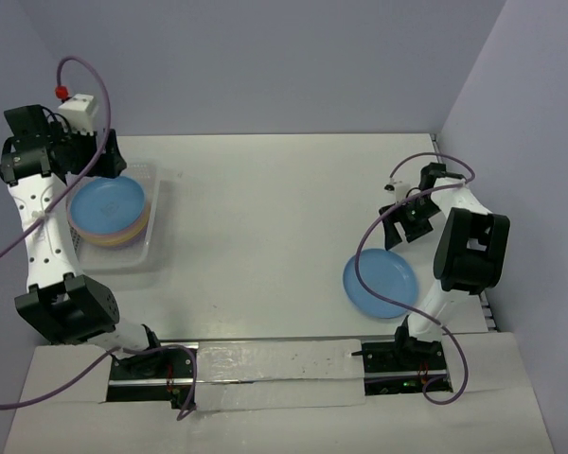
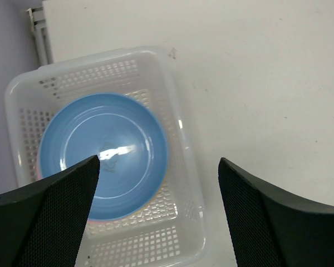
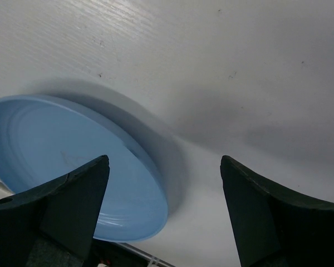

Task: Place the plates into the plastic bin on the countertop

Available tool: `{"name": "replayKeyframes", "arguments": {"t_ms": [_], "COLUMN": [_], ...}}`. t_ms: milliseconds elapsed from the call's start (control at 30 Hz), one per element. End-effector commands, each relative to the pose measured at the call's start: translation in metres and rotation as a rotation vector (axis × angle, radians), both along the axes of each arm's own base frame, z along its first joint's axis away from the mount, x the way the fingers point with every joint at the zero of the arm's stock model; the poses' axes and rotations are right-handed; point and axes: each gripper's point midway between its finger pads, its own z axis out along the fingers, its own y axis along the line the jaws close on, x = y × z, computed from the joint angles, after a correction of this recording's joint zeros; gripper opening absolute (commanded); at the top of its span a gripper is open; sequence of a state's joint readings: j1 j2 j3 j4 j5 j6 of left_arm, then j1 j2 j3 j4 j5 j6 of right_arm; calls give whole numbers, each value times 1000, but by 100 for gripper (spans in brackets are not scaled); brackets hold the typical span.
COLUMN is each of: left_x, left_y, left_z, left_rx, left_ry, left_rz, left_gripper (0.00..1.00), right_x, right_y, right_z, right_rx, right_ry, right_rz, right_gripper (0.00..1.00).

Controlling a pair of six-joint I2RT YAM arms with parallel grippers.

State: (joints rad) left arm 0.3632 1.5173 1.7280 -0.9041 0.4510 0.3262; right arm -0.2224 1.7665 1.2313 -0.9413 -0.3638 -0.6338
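Note:
The white mesh plastic bin (image 1: 133, 263) stands at the left of the white countertop (image 1: 265, 218). It holds a stack of plates with a blue plate (image 1: 107, 201) on top and pink, yellow-orange and purple rims below. My left gripper (image 1: 109, 159) is open and empty above the bin's far end. In the left wrist view it (image 2: 158, 167) hangs over the bin (image 2: 156, 239) and the blue plate (image 2: 106, 150). Another blue plate (image 1: 381, 284) lies on the countertop at the right. My right gripper (image 1: 399, 230) is open just beyond its far rim. The right wrist view shows that gripper (image 3: 164, 164) and plate (image 3: 55, 150).
A white box with a red cap (image 1: 83, 112) sits on my left arm at the gripper. Purple cables (image 1: 364, 248) loop along both arms, one over the right plate. Lilac walls close in the back and sides. The countertop's right edge (image 1: 488, 312) runs beside the right arm.

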Motion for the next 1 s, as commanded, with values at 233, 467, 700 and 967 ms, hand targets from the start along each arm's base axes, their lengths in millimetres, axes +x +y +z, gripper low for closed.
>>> {"name": "replayKeyframes", "arguments": {"t_ms": [233, 467, 700, 967], "left_x": [5, 6, 8, 6], "left_y": [-15, -15, -19, -69], "left_z": [-3, -4, 0, 3], "left_rx": [18, 13, -13, -176], "left_ry": [-12, -9, -12, -2], "left_rz": [-38, -35, -32, -131], "left_gripper": [93, 93, 93, 93], "right_x": [-24, -26, -23, 36], "right_y": [-9, -5, 10, 73], "right_z": [-41, -44, -19, 75], "right_rx": [-23, 8, 83, 238], "right_ry": [97, 110, 96, -117], "right_rz": [170, 205, 236, 158], "right_gripper": [68, 50, 6, 0]}}
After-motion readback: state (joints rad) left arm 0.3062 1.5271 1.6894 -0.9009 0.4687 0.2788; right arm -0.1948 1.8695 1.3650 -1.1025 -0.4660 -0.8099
